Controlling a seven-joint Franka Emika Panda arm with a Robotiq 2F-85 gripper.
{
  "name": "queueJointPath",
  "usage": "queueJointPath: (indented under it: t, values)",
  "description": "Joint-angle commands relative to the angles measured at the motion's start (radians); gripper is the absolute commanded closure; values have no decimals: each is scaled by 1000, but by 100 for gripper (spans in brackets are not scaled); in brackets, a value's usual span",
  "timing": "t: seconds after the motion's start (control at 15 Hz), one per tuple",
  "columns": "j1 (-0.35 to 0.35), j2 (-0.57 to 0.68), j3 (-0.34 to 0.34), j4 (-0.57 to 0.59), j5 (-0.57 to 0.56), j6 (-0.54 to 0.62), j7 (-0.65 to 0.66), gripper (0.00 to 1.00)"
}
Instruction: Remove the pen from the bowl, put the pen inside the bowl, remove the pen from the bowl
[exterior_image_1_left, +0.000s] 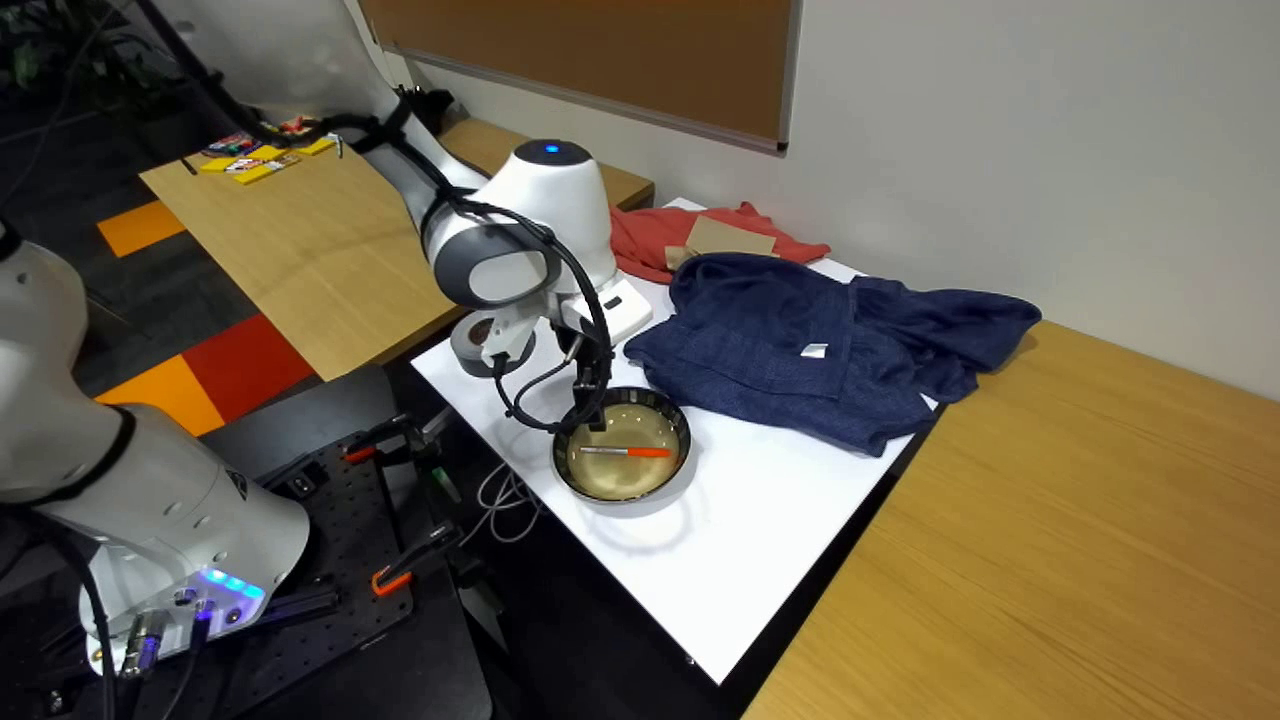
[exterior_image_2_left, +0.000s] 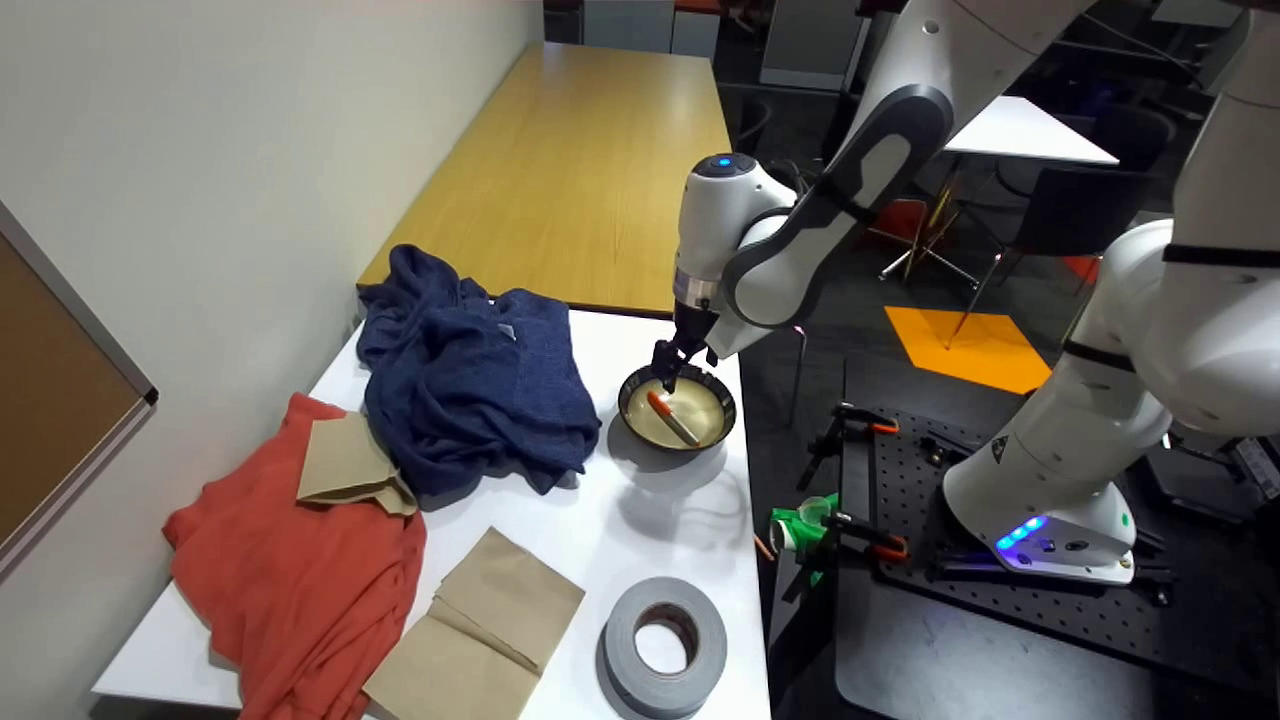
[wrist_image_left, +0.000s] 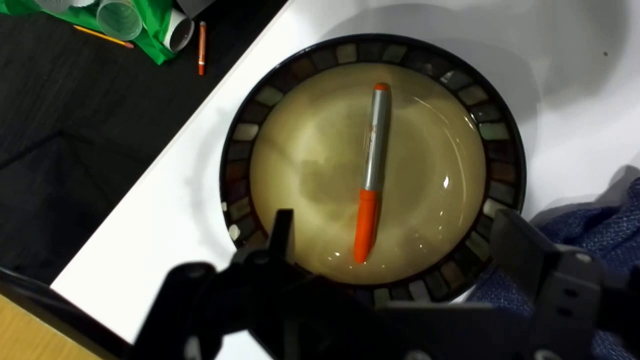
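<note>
Pen (wrist_image_left: 371, 172) lies inside the bowl (wrist_image_left: 310, 125), its orange cap pointing to six o'clock in the wrist view. The end effector (wrist_image_left: 392, 220) is spread wide and holds nothing, its fingers (wrist_image_left: 520, 245) at about eight and four o'clock. Should it descend off-centre, the four o'clock finger could strike the rim and tip or slide the bowl. A one-sided first touch would probably roll the round barrel across the glossy interior, spoiling the grip.
</note>
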Motion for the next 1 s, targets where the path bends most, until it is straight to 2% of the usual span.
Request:
queueJointPath:
  t: [0.0,0.4,0.93]
  values:
    - [42,79,-32,33,41,46,0,0]
    - [90,200,-73,84,77,119,-4,0]
    - [99,318,-69,156,163,107,-17,0]
